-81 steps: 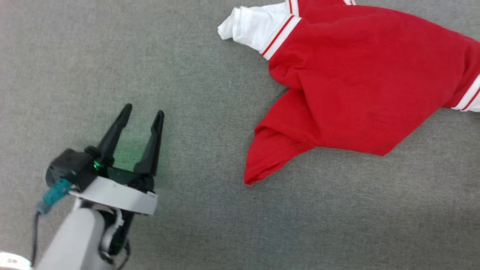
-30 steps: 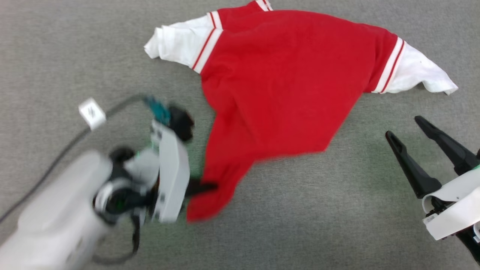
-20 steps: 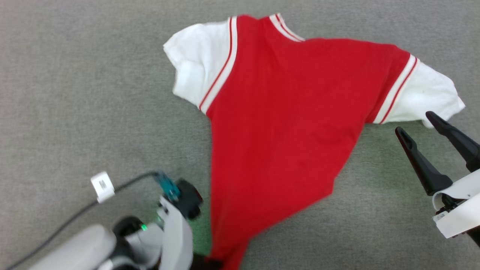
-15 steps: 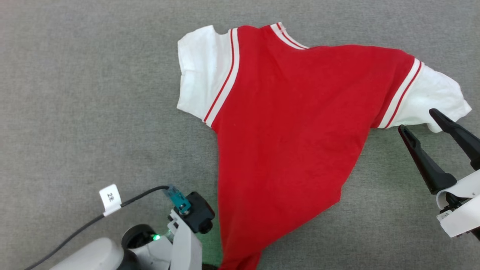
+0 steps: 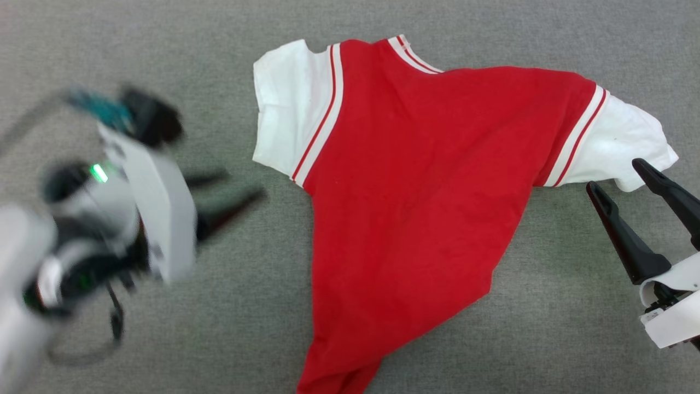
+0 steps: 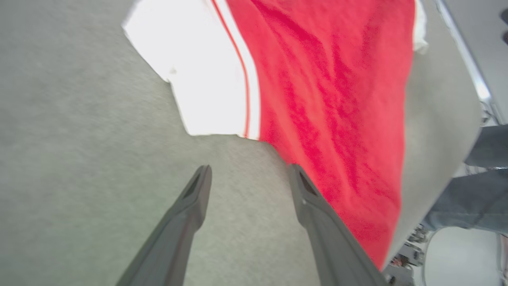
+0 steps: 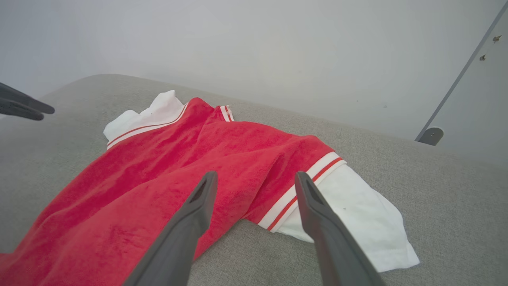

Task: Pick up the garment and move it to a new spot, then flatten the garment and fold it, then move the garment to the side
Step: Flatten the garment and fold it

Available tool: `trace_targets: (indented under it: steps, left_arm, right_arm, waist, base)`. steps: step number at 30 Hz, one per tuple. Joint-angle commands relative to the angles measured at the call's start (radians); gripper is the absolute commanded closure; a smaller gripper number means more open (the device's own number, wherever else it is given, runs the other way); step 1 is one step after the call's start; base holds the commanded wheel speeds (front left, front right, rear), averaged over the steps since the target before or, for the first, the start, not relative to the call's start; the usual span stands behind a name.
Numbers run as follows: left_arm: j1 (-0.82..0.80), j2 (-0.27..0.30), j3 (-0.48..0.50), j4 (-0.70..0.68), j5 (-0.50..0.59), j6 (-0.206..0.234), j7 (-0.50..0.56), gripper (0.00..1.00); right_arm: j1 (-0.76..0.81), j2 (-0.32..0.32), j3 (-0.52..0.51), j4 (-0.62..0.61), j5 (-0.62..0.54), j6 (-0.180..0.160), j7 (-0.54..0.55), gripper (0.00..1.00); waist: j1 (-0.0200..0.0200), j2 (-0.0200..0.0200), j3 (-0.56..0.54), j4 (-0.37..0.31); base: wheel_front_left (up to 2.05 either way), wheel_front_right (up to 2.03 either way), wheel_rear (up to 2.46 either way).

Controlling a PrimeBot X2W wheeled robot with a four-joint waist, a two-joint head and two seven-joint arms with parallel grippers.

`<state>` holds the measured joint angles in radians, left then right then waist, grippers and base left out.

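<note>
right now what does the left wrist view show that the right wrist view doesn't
Left wrist view: a person's grey trouser leg past the table edge. Right wrist view: the right gripper, open, near the right-hand sleeve; the striped collar; a pale wall. Both: the red garment spread on the grey table, its left-hand sleeve, and the open left gripper, holding nothing.

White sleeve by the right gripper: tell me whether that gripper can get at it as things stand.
Probably yes. The right gripper is open, its fingertips well above the table and short of the white sleeve, with nothing in between.
</note>
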<state>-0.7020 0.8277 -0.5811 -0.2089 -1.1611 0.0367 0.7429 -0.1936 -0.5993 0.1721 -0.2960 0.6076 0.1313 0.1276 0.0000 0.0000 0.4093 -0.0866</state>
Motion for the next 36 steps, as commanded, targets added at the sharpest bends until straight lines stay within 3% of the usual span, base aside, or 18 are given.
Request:
trace_targets:
  steps: [1,9,15,16,17,18,20,29,32,33,34,36]
  left_arm:
    - [-0.051,-0.013,-0.004,0.05,0.032,-0.002,0.006,0.0]
    - [-0.272,-0.186,-0.062,0.458,0.097,-0.069,0.006,0.0]
    - [-0.325,-0.257,-0.107,0.663,0.113,-0.119,0.008,0.0]
    - [-0.325,-0.265,-0.114,0.689,0.111,-0.127,0.009,0.13]
    - [-0.324,-0.274,-0.12,0.702,0.107,-0.136,0.005,0.41]
    - [-0.323,-0.285,-0.111,0.721,0.087,-0.141,-0.001,1.0]
    - [-0.329,-0.288,-0.104,0.744,0.07,-0.147,0.002,1.0]
    - [-0.322,-0.195,-0.124,0.801,0.14,-0.155,-0.046,1.0]
    - [-0.307,-0.213,-0.123,0.79,0.12,-0.159,-0.059,1.0]
    - [-0.306,-0.215,-0.12,0.783,0.121,-0.16,-0.076,0.58]
    - [-0.303,-0.216,-0.119,0.779,0.126,-0.159,-0.093,0.0]
    - [-0.3,-0.215,-0.12,0.771,0.135,-0.159,-0.114,0.0]
  right_arm:
    - [-0.003,0.006,0.003,-0.003,0.001,-0.001,-0.006,0.0]
    - [-0.042,0.015,0.034,0.01,0.0,-0.001,-0.021,0.0]
    - [-0.046,0.013,0.041,0.026,0.0,-0.001,-0.033,0.0]
    - [-0.045,0.013,0.04,0.027,0.0,-0.001,-0.033,0.0]
    - [-0.044,0.012,0.039,0.028,-0.001,-0.001,-0.034,0.0]
    - [-0.042,0.011,0.037,0.029,-0.002,-0.001,-0.034,0.0]
    - [-0.036,0.011,0.033,0.028,-0.003,-0.001,-0.031,0.0]
    - [-0.014,-0.01,-0.001,0.044,-0.019,-0.001,0.003,0.0]
    - [-0.015,-0.011,-0.004,0.045,-0.018,-0.001,0.018,0.0]
    - [-0.017,-0.012,-0.007,0.046,-0.014,-0.001,0.022,0.0]
    - [-0.02,-0.015,-0.009,0.048,-0.009,-0.001,0.029,0.0]
    - [-0.026,-0.018,-0.008,0.051,-0.002,-0.001,0.034,0.0]
  waist:
    - [0.0,0.0,0.006,-0.007]
    - [0.0,0.0,0.037,-0.043]
    - [0.0,0.0,0.047,-0.062]
    - [0.0,0.0,0.047,-0.062]
    - [0.0,0.0,0.047,-0.062]
    - [0.0,0.0,0.046,-0.061]
    - [0.0,0.0,0.041,-0.056]
    - [0.0,0.0,0.018,-0.019]
    - [0.0,0.0,0.012,-0.005]
    - [0.0,0.0,0.01,-0.001]
    - [0.0,0.0,0.007,0.004]
    - [0.0,0.0,0.005,0.008]
  base:
    - [0.0,0.0,0.0]
    - [0.0,0.0,0.0]
    - [0.0,0.0,0.0]
    - [0.0,0.0,0.0]
    - [0.0,0.0,0.0]
    - [0.0,0.0,0.0]
    - [0.0,0.0,0.0]
    - [0.0,0.0,0.0]
    - [0.0,0.0,0.0]
    - [0.0,0.0,0.0]
    - [0.0,0.0,0.0]
    - [0.0,0.0,0.0]
